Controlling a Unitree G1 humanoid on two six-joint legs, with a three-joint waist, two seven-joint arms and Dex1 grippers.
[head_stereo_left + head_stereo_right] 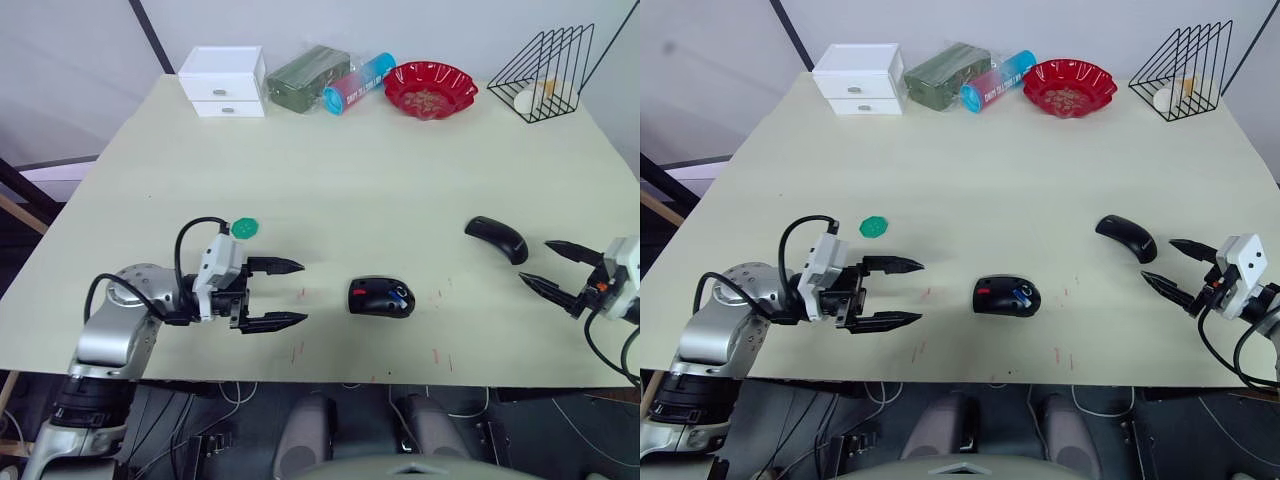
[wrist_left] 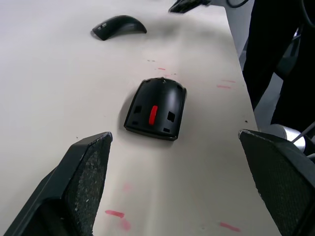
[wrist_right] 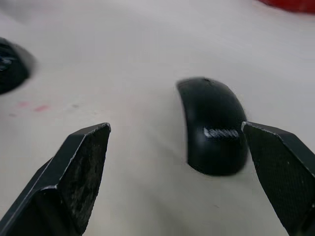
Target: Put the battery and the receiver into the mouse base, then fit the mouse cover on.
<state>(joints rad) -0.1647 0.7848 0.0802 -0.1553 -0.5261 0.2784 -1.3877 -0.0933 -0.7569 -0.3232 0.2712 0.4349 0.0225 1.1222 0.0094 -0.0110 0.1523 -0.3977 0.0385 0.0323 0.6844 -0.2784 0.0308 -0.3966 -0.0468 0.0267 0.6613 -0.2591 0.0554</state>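
Observation:
The mouse base lies near the table's front edge, black with red parts inside. A small blue-ended piece, the battery, sits in it. The receiver is hidden or too small to tell. The mouse cover, a glossy black shell, rests on the table to the right of the base and a little farther back. My left gripper is open and empty, pointing at the base from its left, a short gap away. My right gripper is open and empty just right of the cover.
A flat green disc lies beside the left gripper's wrist. Along the back stand a white drawer box, a green pack, a blue-pink tube, a red bowl and a black wire rack.

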